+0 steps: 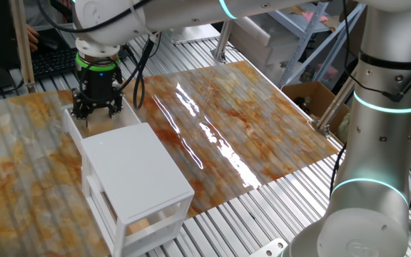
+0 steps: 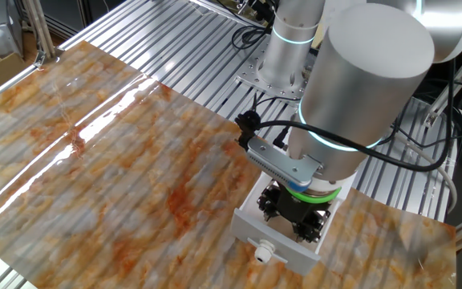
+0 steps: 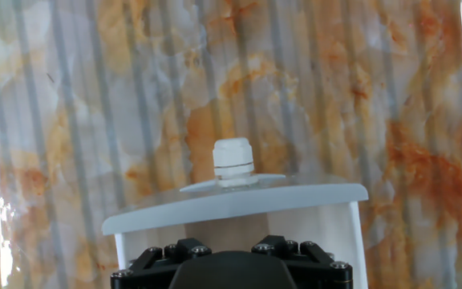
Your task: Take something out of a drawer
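The white drawer (image 1: pixel 70 123) is pulled out of the white cabinet (image 1: pixel 134 168) toward the far left. My gripper (image 1: pixel 98 108) reaches down inside it, fingers below the rim. In the other fixed view the gripper (image 2: pixel 295 218) fills the drawer (image 2: pixel 273 234), whose knob (image 2: pixel 263 254) faces the camera. The hand view shows the drawer's front wall (image 3: pixel 231 202) and knob (image 3: pixel 235 160), with a tan surface (image 3: pixel 239 225) just inside. I cannot tell if that is the wooden block. The fingertips are hidden, so the block itself is not clearly seen.
Part of the mat shows through the cabinet's open lower frame. A marbled orange mat (image 1: pixel 248 121) covers the slatted metal table. A cardboard box (image 1: pixel 311 96) stands off the right edge. A keyboard (image 1: pixel 48 63) lies behind. The arm's base column (image 1: pixel 380 128) rises at the right.
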